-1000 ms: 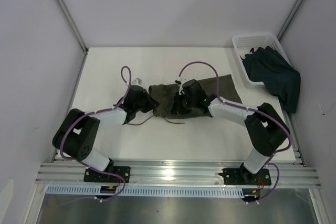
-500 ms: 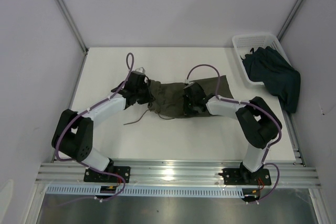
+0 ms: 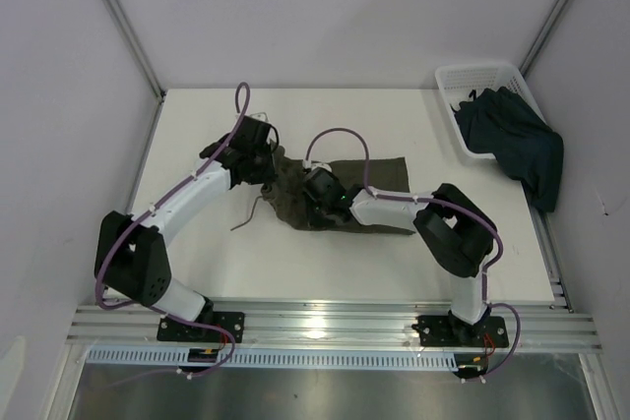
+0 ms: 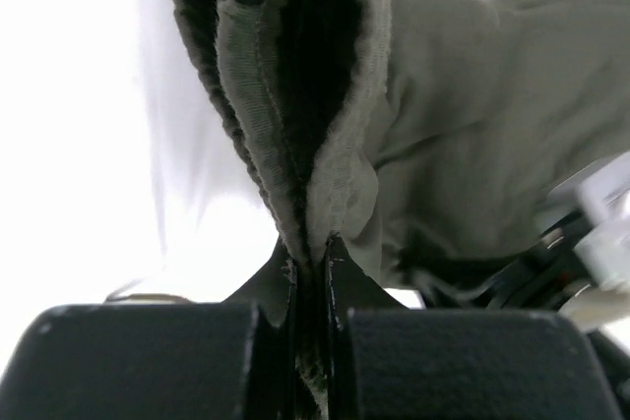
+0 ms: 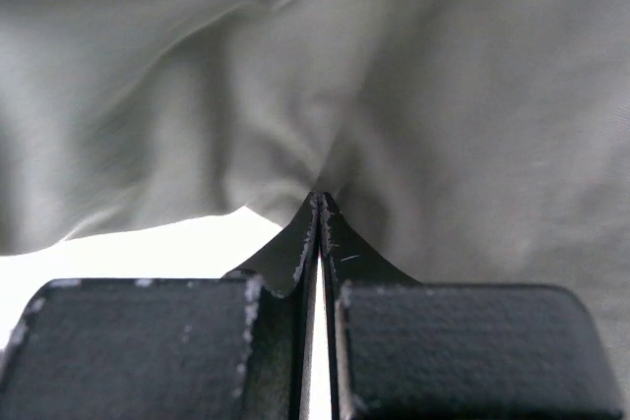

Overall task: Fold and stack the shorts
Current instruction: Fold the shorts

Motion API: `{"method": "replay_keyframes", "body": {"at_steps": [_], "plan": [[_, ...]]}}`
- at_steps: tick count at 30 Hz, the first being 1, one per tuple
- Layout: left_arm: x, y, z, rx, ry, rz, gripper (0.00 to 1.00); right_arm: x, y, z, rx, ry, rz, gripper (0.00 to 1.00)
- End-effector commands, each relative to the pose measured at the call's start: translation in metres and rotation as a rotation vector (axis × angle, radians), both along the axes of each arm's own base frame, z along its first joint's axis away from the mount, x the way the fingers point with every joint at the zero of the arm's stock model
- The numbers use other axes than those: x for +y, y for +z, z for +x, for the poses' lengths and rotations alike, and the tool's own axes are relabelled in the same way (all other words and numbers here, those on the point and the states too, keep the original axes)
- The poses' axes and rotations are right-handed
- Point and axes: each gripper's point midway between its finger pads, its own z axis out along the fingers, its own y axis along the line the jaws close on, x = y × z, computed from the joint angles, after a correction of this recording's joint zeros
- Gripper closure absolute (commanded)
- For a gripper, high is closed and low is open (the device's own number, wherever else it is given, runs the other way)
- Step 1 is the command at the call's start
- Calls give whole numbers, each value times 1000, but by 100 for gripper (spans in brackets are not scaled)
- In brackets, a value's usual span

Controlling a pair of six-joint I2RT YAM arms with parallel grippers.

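Olive-green shorts (image 3: 382, 172) are lying bunched mid-table (image 3: 295, 115), with the right arm (image 3: 394, 208) stretching across their near edge. Well apart, navy-teal shorts (image 3: 512, 135) are spilling from the white basket (image 3: 463, 74) at the far right. The left gripper (image 4: 310, 243) is pinching the waistband's left end, the right gripper (image 5: 320, 199) a fold beside it, both sets of jaws nearly closed on cloth

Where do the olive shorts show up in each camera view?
Top external: olive-green shorts, centre frame.
Left wrist: waistband upright in left gripper, cloth spreading right.
Right wrist: cloth fills frame above right gripper.
Shared landmark: white table beside the cloth.
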Motion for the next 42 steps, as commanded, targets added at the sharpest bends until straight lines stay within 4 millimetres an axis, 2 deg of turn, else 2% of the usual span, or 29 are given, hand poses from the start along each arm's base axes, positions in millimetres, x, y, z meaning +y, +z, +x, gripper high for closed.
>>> {"method": "replay_keyframes", "body": {"at_steps": [1, 3, 8, 10, 17, 24, 25, 27, 30, 31, 33, 34, 38, 42], "plan": [[15, 37, 4, -79, 4, 51, 100, 26, 25, -5, 5, 38, 55, 100], [15, 45, 3, -88, -3, 51, 100, 29, 43, 5, -27, 19, 76, 100], [18, 58, 1, -115, -4, 48, 100, 24, 72, 28, -45, -22, 120, 100], [19, 64, 0, -126, -8, 52, 100, 22, 78, 40, -50, -51, 138, 100], [20, 70, -1, -123, -28, 69, 100, 10, 80, 79, -56, -142, 198, 100], [18, 67, -2, -113, -39, 70, 100, 17, 73, 113, -79, -181, 260, 100], [17, 68, -2, -114, -43, 67, 100, 17, 67, 117, -77, -189, 262, 100], [16, 67, -3, -109, -50, 67, 100, 24, 66, 120, -64, -174, 298, 100], [14, 67, -2, -110, -54, 65, 100, 31, 57, 129, -63, -193, 279, 100], [13, 68, -3, -108, -57, 65, 100, 31, 44, 130, -47, -199, 265, 100], [11, 69, -4, -107, -64, 61, 100, 32, 36, 137, -66, -229, 263, 100], [9, 71, -5, -111, -70, 59, 100, 34, 25, 139, -57, -229, 254, 100], [4, 77, -6, -121, -88, 58, 100, 35, -1, 138, -34, -254, 206, 100], [-5, 81, -4, -128, -111, 51, 100, 38, -9, 131, -33, -272, 188, 100]]}}
